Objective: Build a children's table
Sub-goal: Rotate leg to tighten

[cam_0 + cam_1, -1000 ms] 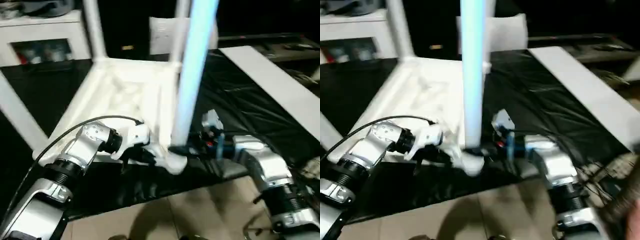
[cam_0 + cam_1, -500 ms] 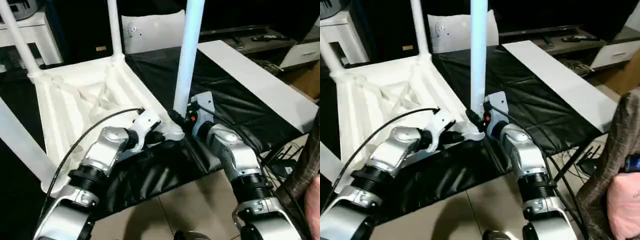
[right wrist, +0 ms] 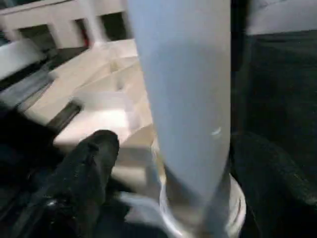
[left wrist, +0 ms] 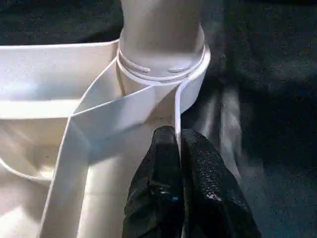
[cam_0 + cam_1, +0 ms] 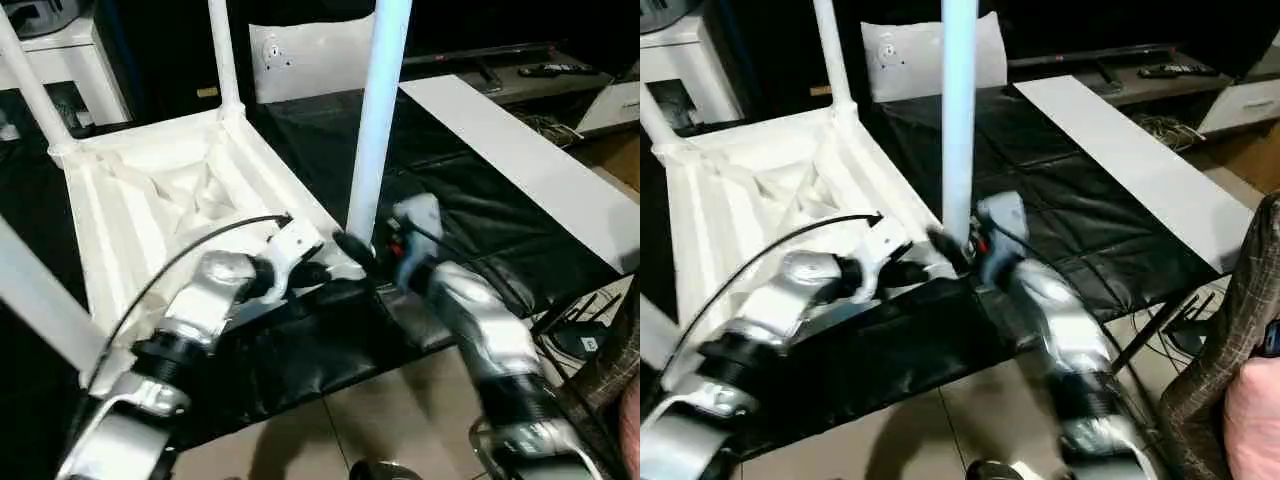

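Nearby, white bag (image 5: 310, 55) behind upturned tabletop (image 5: 170, 200), left claw (image 4: 178, 144) pinching its rim (tight), right claw (image 3: 163, 163) wide around leg (image 5: 378, 120).

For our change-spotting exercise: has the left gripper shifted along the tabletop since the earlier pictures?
No. The left gripper stays clamped on the tabletop rim, right beside the same corner socket.

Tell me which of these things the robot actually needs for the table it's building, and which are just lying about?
Part of the job:
- upturned white tabletop
- near leg standing in its corner socket
- far leg
- left pincer, pinching the tabletop's rim

Just lying about:
- white flat bag
- white cabinet
- long white board
- black sheet
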Controlling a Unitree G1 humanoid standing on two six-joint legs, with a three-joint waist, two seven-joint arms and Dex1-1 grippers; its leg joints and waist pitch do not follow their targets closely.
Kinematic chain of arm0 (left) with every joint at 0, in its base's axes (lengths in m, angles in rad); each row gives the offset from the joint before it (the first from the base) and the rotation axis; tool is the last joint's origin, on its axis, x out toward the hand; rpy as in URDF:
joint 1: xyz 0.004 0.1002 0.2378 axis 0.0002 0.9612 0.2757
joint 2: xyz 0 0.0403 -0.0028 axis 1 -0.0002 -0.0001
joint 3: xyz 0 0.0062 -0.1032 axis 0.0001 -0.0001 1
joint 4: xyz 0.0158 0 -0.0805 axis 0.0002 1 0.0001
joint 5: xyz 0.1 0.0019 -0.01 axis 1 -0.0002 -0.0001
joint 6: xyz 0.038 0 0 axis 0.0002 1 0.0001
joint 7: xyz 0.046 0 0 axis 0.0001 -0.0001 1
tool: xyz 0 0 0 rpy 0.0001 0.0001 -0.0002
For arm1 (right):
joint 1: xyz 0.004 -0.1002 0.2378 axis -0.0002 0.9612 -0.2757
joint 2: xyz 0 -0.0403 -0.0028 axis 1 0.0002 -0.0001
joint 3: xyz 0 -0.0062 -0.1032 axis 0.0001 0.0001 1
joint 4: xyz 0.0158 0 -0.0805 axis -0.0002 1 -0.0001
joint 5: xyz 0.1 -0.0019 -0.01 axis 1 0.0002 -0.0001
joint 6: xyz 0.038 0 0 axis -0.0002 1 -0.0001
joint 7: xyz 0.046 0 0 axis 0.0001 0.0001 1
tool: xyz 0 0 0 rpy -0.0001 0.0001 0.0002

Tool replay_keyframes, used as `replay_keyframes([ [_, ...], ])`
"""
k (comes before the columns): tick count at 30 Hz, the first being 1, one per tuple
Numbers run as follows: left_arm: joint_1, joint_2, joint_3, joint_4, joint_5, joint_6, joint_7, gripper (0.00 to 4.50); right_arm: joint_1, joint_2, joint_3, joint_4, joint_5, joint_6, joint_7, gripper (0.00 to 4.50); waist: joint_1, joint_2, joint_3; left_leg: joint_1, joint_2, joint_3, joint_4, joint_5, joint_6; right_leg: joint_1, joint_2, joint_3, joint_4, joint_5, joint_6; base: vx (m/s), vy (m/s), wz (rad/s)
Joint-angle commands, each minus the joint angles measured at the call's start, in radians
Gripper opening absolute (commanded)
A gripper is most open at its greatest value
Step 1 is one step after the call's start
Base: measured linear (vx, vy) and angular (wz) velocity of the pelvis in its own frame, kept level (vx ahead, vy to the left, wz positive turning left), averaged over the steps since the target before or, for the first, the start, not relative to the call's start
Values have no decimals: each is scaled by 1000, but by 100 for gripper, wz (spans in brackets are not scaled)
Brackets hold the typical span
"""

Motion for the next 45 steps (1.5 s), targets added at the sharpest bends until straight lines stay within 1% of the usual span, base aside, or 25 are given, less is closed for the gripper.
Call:
replay_keyframes([
  [1,-12,19,-3,-4,-7,-60,-40,0,14,-26,49,-30,28,14,107,417,12,2,-67,-6,35,-9,-67,-186,85,67,-62,55,-63,-339,-166,0,0,0],
  [3,-13,42,-22,8,-18,-99,-101,0,23,-71,44,-42,44,13,171,446,15,1,-64,-4,35,-8,-67,-204,78,65,-64,55,-67,-375,-157,0,0,0],
  [4,-13,48,-26,10,-21,-109,-119,0,25,-82,42,-44,48,12,187,446,17,0,-63,-3,35,-9,-68,-209,78,64,-65,55,-71,-394,-151,0,0,0],
  [5,-12,68,-42,13,-30,-132,-175,0,28,-118,37,-50,58,11,241,446,23,0,-65,-1,35,-9,-67,-208,78,64,-66,55,-71,-410,-143,0,0,0],
  [8,-12,94,-68,17,-28,-184,-246,0,21,-147,33,-49,71,15,284,446,31,0,-67,1,38,-8,-67,-193,76,61,-66,58,-67,-382,-150,0,0,0],
  [10,-11,114,-89,20,-26,-215,-302,0,11,-166,38,-43,77,12,317,446,40,2,-68,5,40,-7,-67,-175,74,59,-65,60,-60,-339,-170,0,0,0],
  [11,-10,126,-101,23,-25,-236,-339,0,3,-179,45,-37,81,10,341,446,52,3,-70,8,42,-5,-68,-155,72,59,-65,62,-52,-288,-188,0,0,0],
  [12,-9,132,-107,23,-30,-244,-367,0,-4,-188,52,-33,81,6,362,446,55,1,-70,10,43,-5,-68,-151,73,59,-64,62,-51,-278,-193,0,0,0],
  [13,-9,132,-107,23,-30,-244,-367,0,-4,-188,52,-33,81,6,362,446,60,3,-70,10,44,-3,-69,-146,71,60,-64,63,-46,-256,-202,0,0,0],
  [14,-12,141,-125,25,-35,-261,-419,0,-21,-203,70,-20,80,6,406,446,63,-1,-70,9,44,-3,-69,-145,71,60,-65,62,-46,-257,-201,0,0,0],
  [16,-14,151,-145,23,-34,-276,-458,0,-35,-216,89,-13,86,13,453,446,71,0,-70,9,44,-1,-69,-146,70,62,-66,62,-44,-266,-199,0,0,0],
  [17,-16,154,-153,24,-33,-284,-472,0,-40,-221,98,-11,88,16,473,446,79,-2,-69,10,45,1,-69,-151,67,61,-67,63,-46,-284,-192,0,0,0],
  [20,-26,160,-172,37,-26,-314,-504,0,-55,-234,122,-3,97,24,546,446,90,-2,-70,10,44,1,-67,-154,63,61,-69,62,-47,-308,-182,0,0,0],
  [22,-32,160,-180,44,-20,-330,-514,0,-62,-241,136,5,96,18,581,419,99,-3,-70,11,47,1,-68,-152,55,59,-69,63,-47,-313,-178,0,0,0],
  [25,-44,156,-186,56,-13,-347,-535,0,-73,-253,159,29,82,-13,620,407,104,-3,-69,11,46,1,-68,-157,47,59,-69,64,-46,-316,-177,0,0,0],
  [27,-50,155,-191,61,-10,-355,-549,0,-81,-265,171,41,79,-17,648,379,104,-4,-68,11,44,2,-67,-168,46,59,-69,63,-50,-341,-170,0,0,0],
  [28,-53,155,-195,63,-7,-362,-557,0,-86,-271,175,48,81,-14,664,379,104,-5,-68,10,44,1,-67,-169,45,60,-70,63,-52,-354,-166,0,0,0],
  [30,-57,157,-201,69,-6,-371,-564,0,-93,-274,177,56,81,-14,676,357,105,-5,-69,11,45,1,-67,-168,45,60,-70,63,-53,-363,-161,0,0,0],
  [31,-60,158,-205,74,-6,-377,-569,0,-98,-275,178,62,79,-16,682,357,104,-6,-69,9,44,0,-66,-163,46,60,-69,62,-51,-361,-161,0,0,0],
  [33,-63,160,-210,80,-4,-385,-575,0,-108,-275,179,72,76,-20,688,325,104,-6,-70,7,43,0,-66,-159,47,61,-69,62,-50,-360,-159,0,0,0],
  [34,-64,160,-212,83,-3,-390,-578,0,-113,-273,179,78,73,-23,690,325,105,-6,-69,8,44,0,-66,-158,46,60,-70,62,-50,-360,-161,0,0,0],
  [35,-65,160,-212,84,-2,-392,-579,0,-117,-270,180,86,68,-30,688,312,105,-6,-70,8,45,0,-65,-158,44,59,-70,62,-49,-360,-162,0,0,0],
  [37,-68,159,-215,92,1,-400,-582,0,-125,-265,185,105,56,-55,680,312,105,-7,-69,8,44,0,-65,-162,42,59,-70,62,-50,-366,-161,0,0,0],
  [39,-71,160,-218,100,5,-409,-582,0,-130,-262,189,117,55,-63,677,284,104,-6,-69,7,44,-1,-66,-167,41,60,-70,61,-50,-373,-159,0,0,0],
  [45,-78,159,-216,122,13,-426,-578,0,-135,-249,190,127,55,-62,687,233,105,-7,-68,8,43,-1,-65,-179,38,58,-70,61,-54,-416,-141,0,0,0],
])
